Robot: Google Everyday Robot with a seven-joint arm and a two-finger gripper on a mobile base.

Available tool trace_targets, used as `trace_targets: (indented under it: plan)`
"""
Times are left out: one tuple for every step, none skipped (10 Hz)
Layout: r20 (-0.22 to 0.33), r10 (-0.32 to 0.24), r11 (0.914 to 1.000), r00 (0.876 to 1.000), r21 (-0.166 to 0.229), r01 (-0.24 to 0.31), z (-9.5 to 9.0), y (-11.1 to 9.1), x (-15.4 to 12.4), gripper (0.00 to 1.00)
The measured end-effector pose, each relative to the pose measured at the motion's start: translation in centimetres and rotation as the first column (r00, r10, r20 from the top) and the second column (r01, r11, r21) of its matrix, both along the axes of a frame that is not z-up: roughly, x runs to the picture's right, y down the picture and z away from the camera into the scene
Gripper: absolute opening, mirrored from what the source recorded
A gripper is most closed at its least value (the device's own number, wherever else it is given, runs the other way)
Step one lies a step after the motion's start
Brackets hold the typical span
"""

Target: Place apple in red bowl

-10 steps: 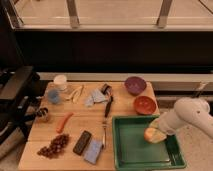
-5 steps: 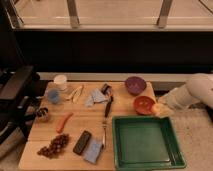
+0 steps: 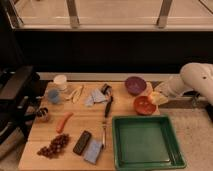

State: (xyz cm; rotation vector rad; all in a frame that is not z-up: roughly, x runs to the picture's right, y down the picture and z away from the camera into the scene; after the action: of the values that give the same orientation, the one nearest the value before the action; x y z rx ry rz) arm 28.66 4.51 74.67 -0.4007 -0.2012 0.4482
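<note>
The apple, yellow-orange, sits in my gripper at the right rim of the red bowl, well above its edge. The white arm reaches in from the right over the table edge. The gripper is shut on the apple, and its fingers are mostly hidden behind the fruit. The red bowl stands on the wooden table at the right, with nothing in it. The purple bowl stands just behind it.
A green tray lies at the front right. On the left and middle lie a white cup, blue cup, grey cloth, black brush, carrot, grapes, dark bar and blue packet.
The gripper has carried the apple from above the green tray back and left to the right rim of the red bowl. Nothing else on the table moved.
</note>
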Motion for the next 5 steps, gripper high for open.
trace_targets:
  plan:
    - [0.0,0.01,0.9999,1.0,-0.005,-0.01,1.4,0.4,0.1,0.11]
    - [0.003,0.019,0.9997,1.0,-0.013,-0.019,2.2,0.8,0.2,0.21]
    - [0.008,0.031,0.9992,1.0,-0.025,-0.03,3.1,1.4,0.3,0.33]
    - [0.011,0.035,0.9988,0.999,-0.033,-0.035,3.6,1.6,0.3,0.41]
    - [0.017,0.034,0.9984,0.999,-0.045,-0.033,4.3,1.9,0.1,0.52]
